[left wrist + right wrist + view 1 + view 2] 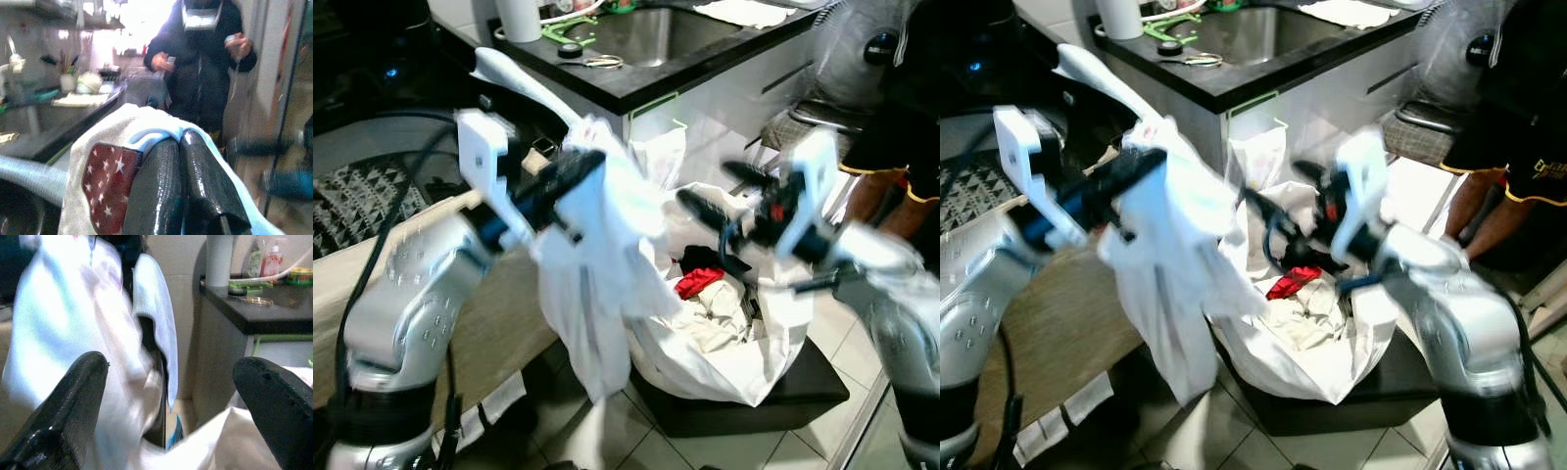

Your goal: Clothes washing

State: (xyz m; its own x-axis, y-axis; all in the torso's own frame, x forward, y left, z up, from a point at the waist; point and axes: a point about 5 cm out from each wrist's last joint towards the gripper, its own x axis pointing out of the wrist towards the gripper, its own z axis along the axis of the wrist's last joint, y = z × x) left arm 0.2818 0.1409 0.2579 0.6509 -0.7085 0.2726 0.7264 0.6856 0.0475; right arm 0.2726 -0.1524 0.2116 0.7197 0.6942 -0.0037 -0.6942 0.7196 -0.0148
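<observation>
Up front, our left gripper (570, 176) is clenched on a white garment (597, 264) with a red star patch, no readable writing, hanging beside the laundry bag (724, 343); our right gripper (724, 201) spreads released above it, a person (200, 63) behind

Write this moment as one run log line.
left hand: shut on white shirt | right hand: open, above laundry bag
</observation>
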